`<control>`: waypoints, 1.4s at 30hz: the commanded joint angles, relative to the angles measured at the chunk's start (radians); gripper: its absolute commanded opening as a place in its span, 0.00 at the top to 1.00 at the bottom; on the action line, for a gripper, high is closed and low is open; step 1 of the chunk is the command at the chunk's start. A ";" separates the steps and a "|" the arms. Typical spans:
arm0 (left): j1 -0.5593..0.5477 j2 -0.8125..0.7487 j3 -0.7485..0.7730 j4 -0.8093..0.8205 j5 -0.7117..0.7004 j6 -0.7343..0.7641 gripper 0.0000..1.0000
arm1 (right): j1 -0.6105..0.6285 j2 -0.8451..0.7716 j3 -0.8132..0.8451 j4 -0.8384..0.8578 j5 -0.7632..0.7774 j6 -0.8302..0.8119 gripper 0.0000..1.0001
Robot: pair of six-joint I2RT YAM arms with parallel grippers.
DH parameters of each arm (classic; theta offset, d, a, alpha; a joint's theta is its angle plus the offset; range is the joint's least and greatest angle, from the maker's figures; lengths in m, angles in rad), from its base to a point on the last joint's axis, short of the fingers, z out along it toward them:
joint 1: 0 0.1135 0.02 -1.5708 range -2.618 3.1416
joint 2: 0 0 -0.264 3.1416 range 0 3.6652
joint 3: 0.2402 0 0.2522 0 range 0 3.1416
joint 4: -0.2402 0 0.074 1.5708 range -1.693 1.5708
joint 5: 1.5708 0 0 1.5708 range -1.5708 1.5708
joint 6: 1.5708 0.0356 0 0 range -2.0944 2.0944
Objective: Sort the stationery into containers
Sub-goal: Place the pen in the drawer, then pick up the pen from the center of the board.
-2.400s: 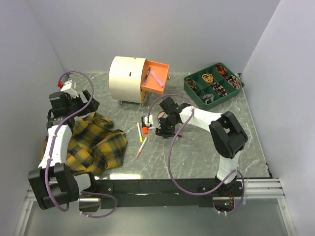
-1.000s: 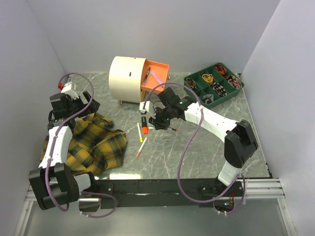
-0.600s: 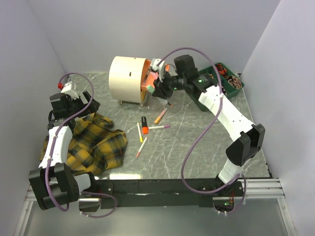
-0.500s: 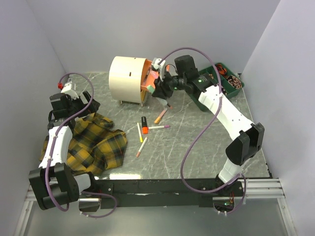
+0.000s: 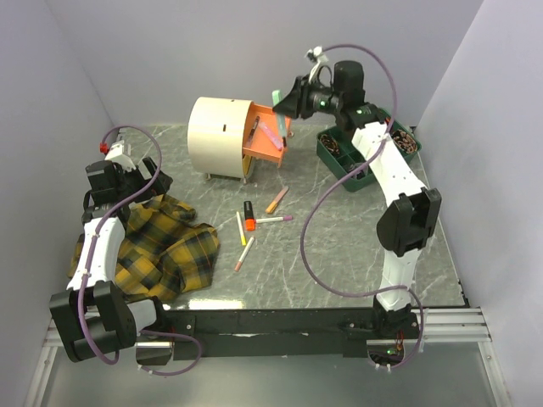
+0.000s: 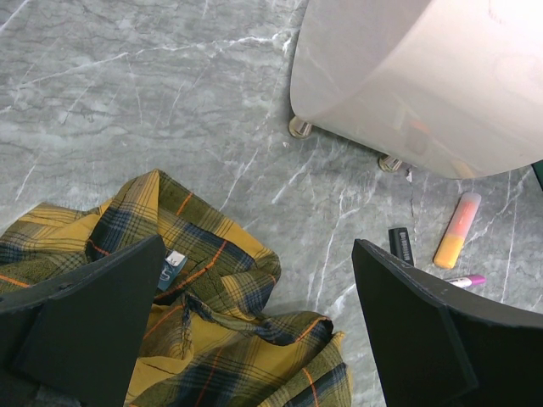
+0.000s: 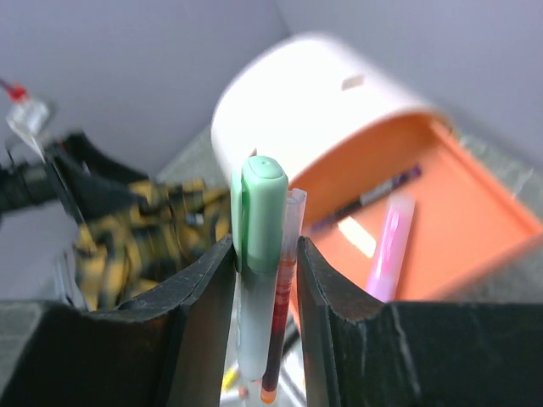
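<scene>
The right gripper (image 7: 265, 242) hangs raised above the open orange drawer (image 7: 462, 229) of the cream drum-shaped mini chest (image 5: 217, 134). Its jaws are nearly closed and pinch two things side by side. One is a mint-green highlighter marker (image 7: 257, 288) standing upright with its cap on top. The other is a thin clear pen with red ink (image 7: 285, 280) pressed against the marker's right side. Both are clear of the drawer.

In the drawer lie a pale pink highlighter (image 7: 389, 248) and a dark slim pen (image 7: 373, 193), next to each other.

The left gripper (image 6: 259, 248) hovers over the yellow-black plaid cloth (image 6: 204, 331). Its jaws are spread wide with nothing between them.

The rest of the stationery lies loose on the grey marbled worktop (image 5: 365, 246), in front of the chest:
- an orange highlighter (image 5: 276, 201);
- a short black-and-orange marker (image 5: 249, 211);
- a white pen with a pink tip (image 5: 273, 220);
- a thin yellow pen (image 5: 240, 229);
- a peach-coloured pen (image 5: 244, 253).

These five lie close together, and whether any of them touch cannot be told. A dark green compartment tray (image 5: 339, 161) holding small dark and coloured bits stands on the worktop to the right of the chest.
</scene>
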 commanded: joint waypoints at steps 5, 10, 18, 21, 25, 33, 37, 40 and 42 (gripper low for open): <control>0.010 -0.014 0.016 -0.004 0.009 0.019 0.01 | 0.018 0.131 0.190 0.205 0.039 0.201 0.96; 0.019 -0.008 0.014 -0.008 0.011 0.017 0.01 | 0.033 0.219 0.247 0.199 0.104 0.200 0.96; 0.045 -0.002 0.016 -0.014 0.012 0.014 0.00 | 0.052 0.300 0.265 0.159 0.188 0.169 0.93; 0.048 0.006 0.017 -0.011 0.015 0.014 0.00 | 0.058 0.314 0.278 0.153 0.207 0.164 0.81; 0.053 0.011 0.017 -0.003 0.018 0.008 0.01 | 0.067 0.313 0.276 0.141 0.233 0.157 0.58; 0.057 0.011 0.008 0.023 0.026 -0.004 0.00 | 0.081 0.284 0.279 0.127 0.242 0.135 0.41; 0.059 0.001 0.020 0.016 0.041 -0.004 0.01 | 0.085 0.247 0.259 0.119 0.224 0.117 0.41; 0.054 -0.008 0.031 -0.013 0.072 0.000 0.00 | 0.085 0.189 0.221 0.106 0.164 0.070 0.40; 0.042 -0.012 0.036 -0.040 0.080 0.019 0.01 | 0.084 0.117 0.177 0.096 0.139 0.027 0.40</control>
